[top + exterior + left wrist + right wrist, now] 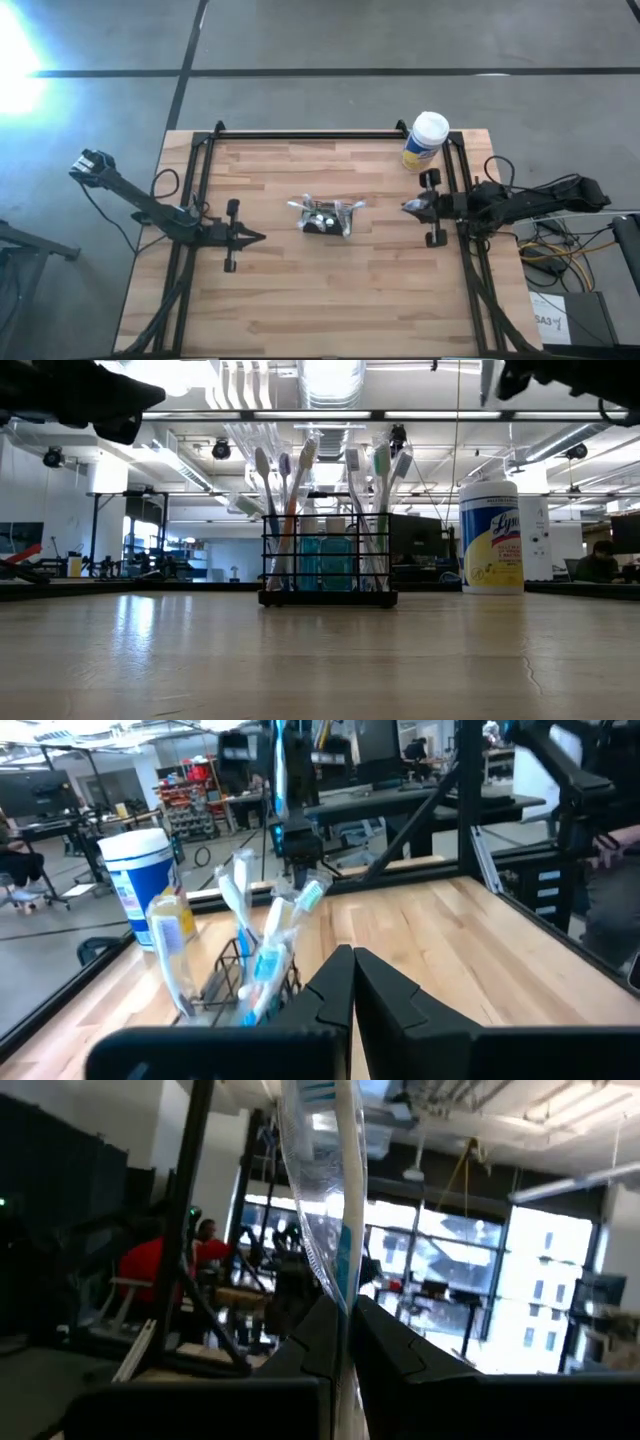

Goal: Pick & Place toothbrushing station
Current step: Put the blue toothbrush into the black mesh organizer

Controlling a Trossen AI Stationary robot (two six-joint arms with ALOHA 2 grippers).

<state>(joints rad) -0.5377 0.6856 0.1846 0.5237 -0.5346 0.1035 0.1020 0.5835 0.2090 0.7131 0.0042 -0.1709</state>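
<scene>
The toothbrushing station [322, 220] is a small black mesh holder standing on its flat base at the table's middle, with several toothbrushes upright in it [328, 565] [240, 982]. My right gripper [406, 207] hovers to its right, pointing at it, shut on a clear-and-teal toothbrush [325, 1170]. The left wrist view shows this toothbrush [279, 765] upright. My left gripper [258, 237] is shut on nothing [352, 960], left of the holder and pointing toward it. My right gripper pinches the toothbrush's shaft [343, 1285] between its two fingers. The fingers come about level from the table's right side and lie across the brush. The brush stands upright, most of it above the fingers, lifted clear of the table.
A white-lidded, yellow-labelled round canister [425, 140] stands at the table's far right corner [491, 537]. Black frame rails [300, 135] run along the far, left and right edges. Bare wood lies in front of the holder.
</scene>
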